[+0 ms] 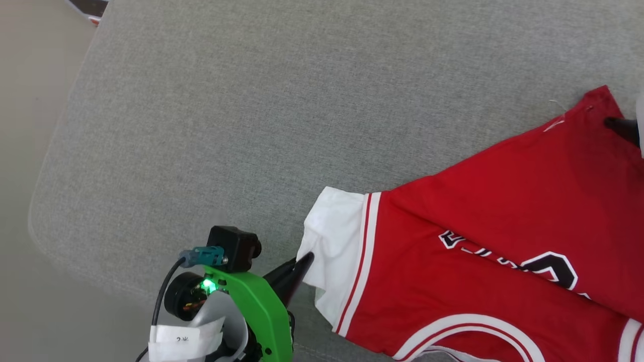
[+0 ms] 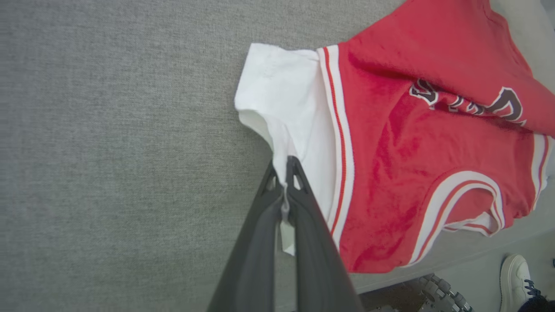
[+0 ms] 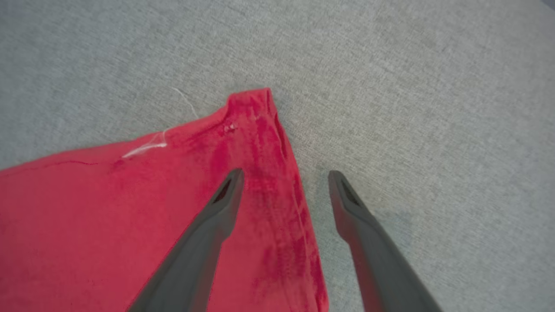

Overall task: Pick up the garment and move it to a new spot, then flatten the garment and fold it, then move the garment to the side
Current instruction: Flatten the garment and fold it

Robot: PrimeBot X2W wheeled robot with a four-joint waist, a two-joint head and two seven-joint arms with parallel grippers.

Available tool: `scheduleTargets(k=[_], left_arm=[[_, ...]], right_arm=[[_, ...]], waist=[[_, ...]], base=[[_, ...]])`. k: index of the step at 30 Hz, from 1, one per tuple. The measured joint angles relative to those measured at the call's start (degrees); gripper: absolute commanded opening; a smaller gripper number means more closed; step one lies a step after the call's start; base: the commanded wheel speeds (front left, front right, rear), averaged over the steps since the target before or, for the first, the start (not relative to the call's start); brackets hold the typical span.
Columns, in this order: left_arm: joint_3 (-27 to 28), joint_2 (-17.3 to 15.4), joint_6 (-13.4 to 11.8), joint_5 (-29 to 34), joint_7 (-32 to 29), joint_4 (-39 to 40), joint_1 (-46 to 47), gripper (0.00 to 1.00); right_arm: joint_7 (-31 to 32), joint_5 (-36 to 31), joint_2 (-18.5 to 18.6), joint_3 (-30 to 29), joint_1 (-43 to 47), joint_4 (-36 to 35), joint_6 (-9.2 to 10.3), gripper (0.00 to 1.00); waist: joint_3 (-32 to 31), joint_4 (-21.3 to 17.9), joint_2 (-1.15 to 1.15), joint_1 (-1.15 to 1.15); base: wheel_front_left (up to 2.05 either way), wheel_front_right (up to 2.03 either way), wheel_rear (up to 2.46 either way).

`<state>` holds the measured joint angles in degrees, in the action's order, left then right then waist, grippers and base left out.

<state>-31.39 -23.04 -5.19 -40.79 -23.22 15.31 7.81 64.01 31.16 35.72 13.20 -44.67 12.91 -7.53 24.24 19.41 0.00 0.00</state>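
The garment (image 1: pixel 493 221), a red jersey T-shirt with a white sleeve (image 1: pixel 334 236) and part of a black print showing, lies on the grey cushion at the right. In the left wrist view the garment (image 2: pixel 403 143) has its white sleeve edge pinched between my left gripper's (image 2: pixel 286 167) shut fingers. My left gripper (image 1: pixel 303 262) sits at the sleeve's lower left edge. My right gripper (image 3: pixel 284 175) is open over the garment's (image 3: pixel 130 203) red corner hem, one finger above the cloth, the other above the cushion. A dark fingertip (image 1: pixel 621 128) shows at the right edge.
The grey cushion (image 1: pixel 251 110) spreads wide to the left and back, its rounded edge at the left over pale floor (image 1: pixel 25 100). In the left wrist view a wheel (image 2: pixel 438 290) and a person's white shoe (image 2: pixel 516 273) show below the cushion's edge.
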Motion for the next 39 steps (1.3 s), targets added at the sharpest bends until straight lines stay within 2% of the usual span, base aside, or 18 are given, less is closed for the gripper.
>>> scheduleTargets(k=[13, 14, 16, 22, 25, 29, 39], left_arm=[[-0.51, 1.35, 0.92, -0.03, 1.36, -2.03, 1.21, 0.00], [-0.56, 1.45, 0.93, -0.03, 1.49, -2.14, 1.24, 0.00], [-0.62, 1.54, 0.93, -0.07, 1.52, -2.42, 1.25, 0.00], [-0.54, 1.64, 0.93, -0.12, 2.02, -3.31, 1.28, 0.00], [-0.16, 1.63, 0.93, -0.21, 2.50, -3.45, 1.30, 0.00], [0.71, 1.57, 0.91, -0.57, 3.08, -3.53, 1.40, 0.00], [3.77, 0.38, -0.11, -0.62, 4.53, -3.26, 2.09, 0.00]], right_arm=[[-0.42, 0.77, 3.24, 6.51, -2.57, 3.32, 0.01, 1.00], [-0.22, 1.08, 3.58, 6.89, -2.57, 3.46, 0.02, 0.73], [-0.02, 1.77, 4.10, 7.48, -2.57, 3.46, 0.03, 0.00], [-2.00, 3.14, 3.57, 8.00, -2.48, 4.39, 0.05, 0.00], [-5.23, 4.27, 1.26, 5.21, -2.46, 6.35, 0.07, 0.00], [-8.40, 4.33, -0.67, 4.74, -2.35, 7.64, 0.05, 0.00], [-17.56, 6.33, -1.74, 2.68, -0.80, 9.13, 0.05, 0.00]], waist=[[3.35, 3.99, 0.00, 0.00], [3.43, 4.16, 0.00, 0.00], [3.49, 4.41, 0.00, 0.00], [2.60, 4.53, 0.00, 0.00], [1.65, 4.30, 0.00, 0.00], [-0.09, 3.57, 0.00, 0.00], [-6.31, 0.30, 0.00, 0.00]], base=[[0.00, 0.00, 0.00], [0.00, 0.00, 0.00], [0.00, 0.00, 0.00], [0.00, 0.00, 0.00], [0.00, 0.00, 0.00], [0.00, 0.00, 0.00], [0.00, 0.00, 0.00]])
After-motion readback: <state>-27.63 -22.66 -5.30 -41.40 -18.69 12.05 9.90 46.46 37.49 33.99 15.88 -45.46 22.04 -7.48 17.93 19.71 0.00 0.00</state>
